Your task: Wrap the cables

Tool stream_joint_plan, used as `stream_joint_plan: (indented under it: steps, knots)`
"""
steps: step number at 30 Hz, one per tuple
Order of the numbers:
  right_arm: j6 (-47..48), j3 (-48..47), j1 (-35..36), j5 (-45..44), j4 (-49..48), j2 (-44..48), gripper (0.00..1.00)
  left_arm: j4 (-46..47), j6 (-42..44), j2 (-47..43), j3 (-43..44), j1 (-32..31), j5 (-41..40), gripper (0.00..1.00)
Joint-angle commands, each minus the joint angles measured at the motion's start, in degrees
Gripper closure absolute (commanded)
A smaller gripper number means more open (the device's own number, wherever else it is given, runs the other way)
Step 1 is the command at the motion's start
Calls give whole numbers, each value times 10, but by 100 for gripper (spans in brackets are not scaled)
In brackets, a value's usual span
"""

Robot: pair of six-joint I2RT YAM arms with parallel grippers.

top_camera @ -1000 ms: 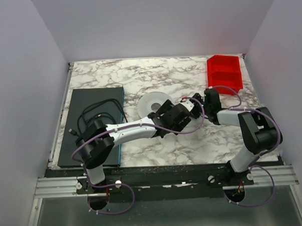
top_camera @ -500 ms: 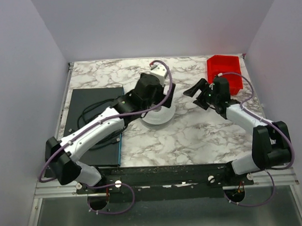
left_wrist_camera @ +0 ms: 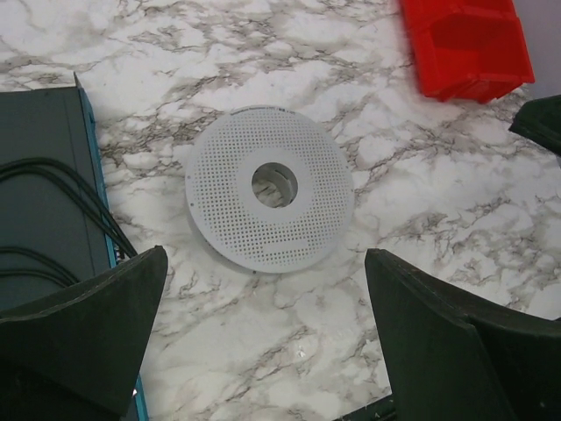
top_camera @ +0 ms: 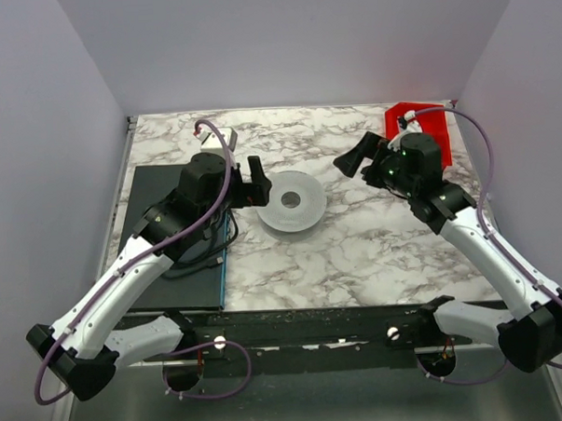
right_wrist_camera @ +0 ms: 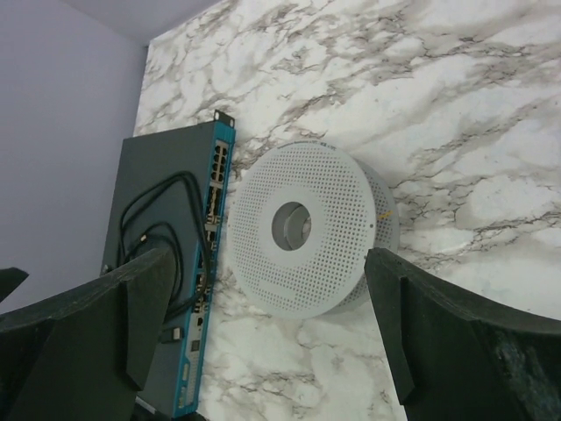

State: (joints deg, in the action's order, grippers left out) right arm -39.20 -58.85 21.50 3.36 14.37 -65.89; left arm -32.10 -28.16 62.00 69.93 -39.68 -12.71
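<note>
On the marble table (top_camera: 376,253), the left gripper (top_camera: 257,181) and right gripper (top_camera: 361,160) hang wide open and empty on either side of the white spool (top_camera: 293,202), where a tiny bit of yellow cable (right_wrist_camera: 384,216) peeks at the rim; winding looks done, so next tuck that end.

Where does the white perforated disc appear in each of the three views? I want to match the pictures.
Top external: the white perforated disc lies mid-picture, just right of the dark box.
Left wrist: a little above the picture's centre, with the dark box at the left edge.
Right wrist: near the centre, with the dark box to its left.
Shared landmark: the dark box with its blue edge.
</note>
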Motion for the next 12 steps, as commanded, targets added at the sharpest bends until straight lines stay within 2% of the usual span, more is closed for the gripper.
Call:
stream_joint_plan:
  steps: [1,12]
  knots:
    - [39,-29,31,-82,72,27,0,-30,-29,-42,-29,13,-13,1]
    - [46,-26,33,-76,71,39,0,-15,-48,-70,-69,25,-14,1]
